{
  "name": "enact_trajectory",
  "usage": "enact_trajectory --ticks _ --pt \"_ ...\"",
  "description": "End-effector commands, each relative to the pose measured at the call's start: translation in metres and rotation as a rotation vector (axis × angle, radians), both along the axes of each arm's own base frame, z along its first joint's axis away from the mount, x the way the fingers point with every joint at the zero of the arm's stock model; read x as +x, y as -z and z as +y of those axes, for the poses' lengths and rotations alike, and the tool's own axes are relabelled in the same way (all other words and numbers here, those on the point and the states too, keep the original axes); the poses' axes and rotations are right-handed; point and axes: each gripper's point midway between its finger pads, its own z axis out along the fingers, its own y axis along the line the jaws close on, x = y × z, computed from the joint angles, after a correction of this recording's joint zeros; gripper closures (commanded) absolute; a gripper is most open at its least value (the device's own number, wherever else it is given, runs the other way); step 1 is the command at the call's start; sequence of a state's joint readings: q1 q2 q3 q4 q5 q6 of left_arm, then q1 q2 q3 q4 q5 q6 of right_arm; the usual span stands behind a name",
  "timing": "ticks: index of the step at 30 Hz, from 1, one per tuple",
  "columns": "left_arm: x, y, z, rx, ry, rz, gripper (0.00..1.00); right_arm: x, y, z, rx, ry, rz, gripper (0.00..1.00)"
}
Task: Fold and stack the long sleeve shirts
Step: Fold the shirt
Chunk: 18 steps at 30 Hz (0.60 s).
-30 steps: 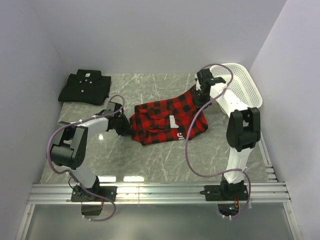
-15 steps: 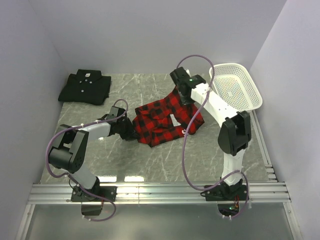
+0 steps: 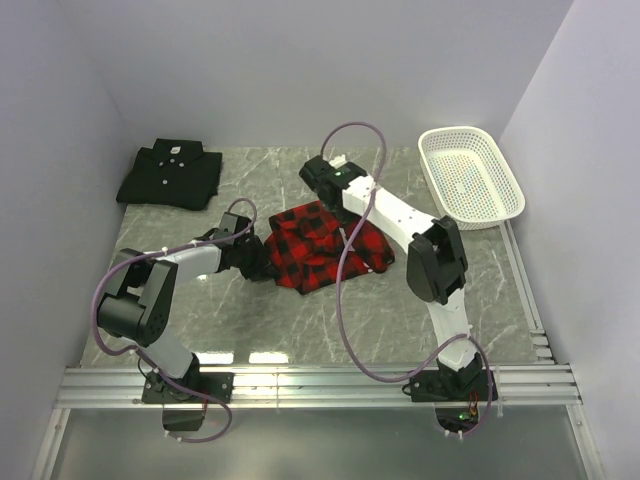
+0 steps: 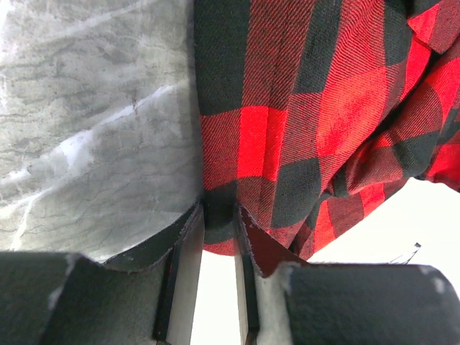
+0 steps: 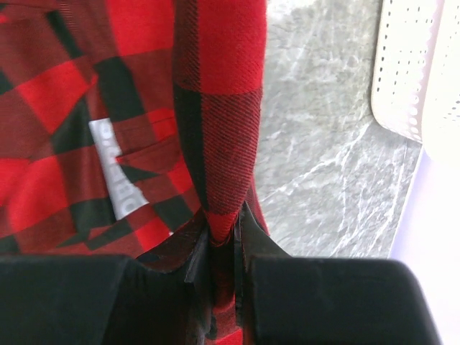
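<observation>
A red-and-black plaid shirt [image 3: 318,245] is seen bunched in a loose heap near the middle of the marble-patterned table [image 3: 300,315], held from two sides at once. Its left-hand edge is pinched by the left gripper [image 3: 262,264], which is laid low over the tabletop with its arm stretched in from the near left corner. In the left wrist view a fold of checked cloth is shown clamped between the two fingers [image 4: 183,237], with bare table lying just to one side. The far side of the shirt is gripped by the right gripper [image 3: 326,188], whose arm is reached across from the near right corner and over the garment. In the right wrist view a narrow band of plaid is seen drawn taut and caught between nearly closed jaws. A white printed patch is visible on the fabric beside that band, though it cannot be read at this angle. A black collared shirt [image 3: 170,176] with small white buttons is seen folded flat in the far left corner of the table, well apart from the plaid one and from both grippers. A white mesh basket [image 3: 508,205] is set at the far right corner, apart from both arms.
</observation>
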State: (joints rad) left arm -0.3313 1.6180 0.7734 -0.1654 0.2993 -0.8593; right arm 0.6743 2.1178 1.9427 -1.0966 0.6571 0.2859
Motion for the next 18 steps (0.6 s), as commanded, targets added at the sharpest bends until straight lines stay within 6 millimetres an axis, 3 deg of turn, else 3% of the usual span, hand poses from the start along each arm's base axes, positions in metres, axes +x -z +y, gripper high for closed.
enact_trajectory --ticks 1,10,18 --pt "-0.009 -0.001 0.001 0.012 0.015 0.01 0.71 0.003 -0.031 0.015 0.007 0.014 -0.105 1.0" --pt "-0.009 -0.004 0.001 0.015 0.014 0.004 0.71 0.011 -0.059 0.046 0.035 -0.069 -0.179 1.0" --pt "-0.009 -0.007 0.002 0.021 0.007 0.0 0.71 0.002 -0.038 0.089 0.048 -0.17 -0.145 1.0"
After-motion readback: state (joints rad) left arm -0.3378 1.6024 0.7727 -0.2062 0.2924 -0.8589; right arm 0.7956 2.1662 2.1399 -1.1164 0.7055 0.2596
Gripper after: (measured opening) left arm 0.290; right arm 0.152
